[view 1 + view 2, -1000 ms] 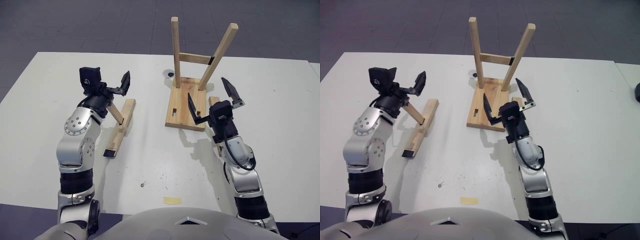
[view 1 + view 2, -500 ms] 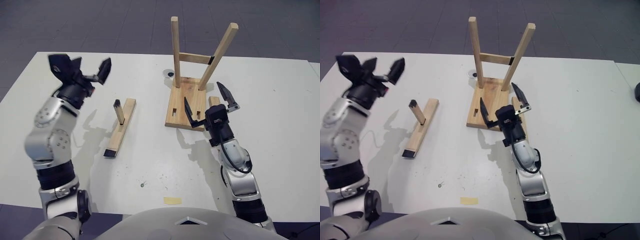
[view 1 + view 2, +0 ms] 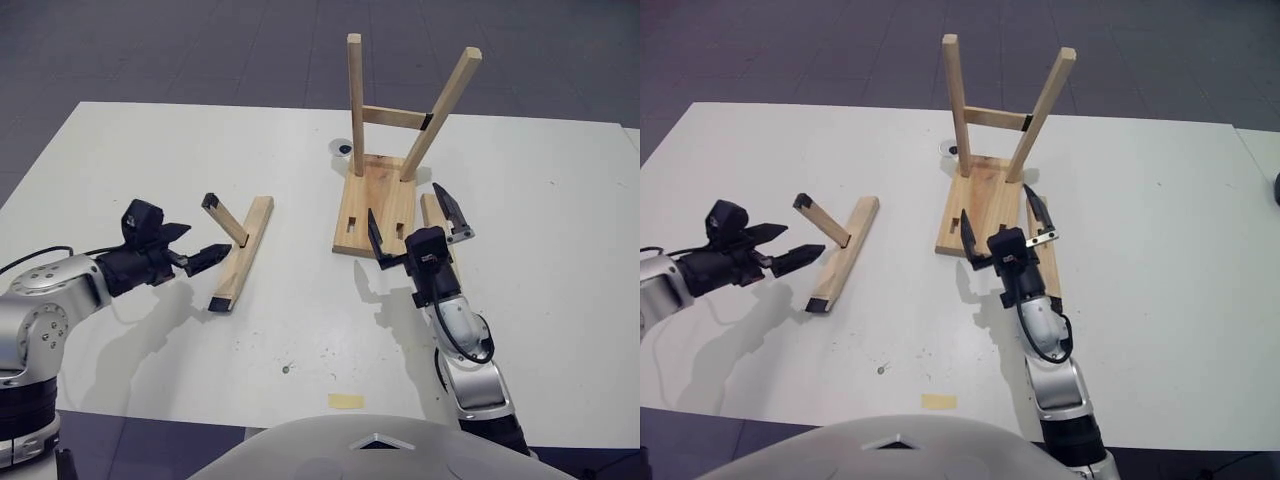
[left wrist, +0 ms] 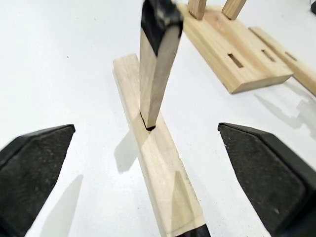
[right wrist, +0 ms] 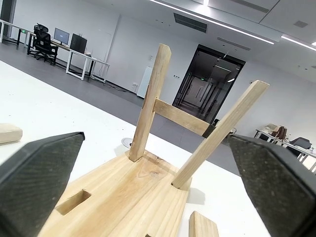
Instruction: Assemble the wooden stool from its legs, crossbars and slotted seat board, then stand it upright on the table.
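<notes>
**Both tools spread, stool half built and upside down**

Our left tool (image 3: 207, 240) hangs low over the bench (image 3: 560, 200), well to the left of the seat board (image 3: 365, 200). Its fingers (image 4: 34, 168) are spread wide and grip nothing. Between this tool and the seat board lies a flat leg (image 3: 243, 255). Its long axis runs from near to far, with the far end slanting slightly toward the board. A short crossbar (image 3: 226, 220) rises from its slot, tilted away from the board, its dark tip uppermost.

Our right tool (image 3: 405, 205) is also spread and holds nothing, at the seat board's near right corner. The board lies flat, its long axis pointing away from us. At its far end two legs (image 3: 354, 100) stand pointing upward, joined by a crossbar (image 3: 395, 117). A spare leg (image 3: 430, 208) lies just beside the board's right edge, parallel to it.
</notes>
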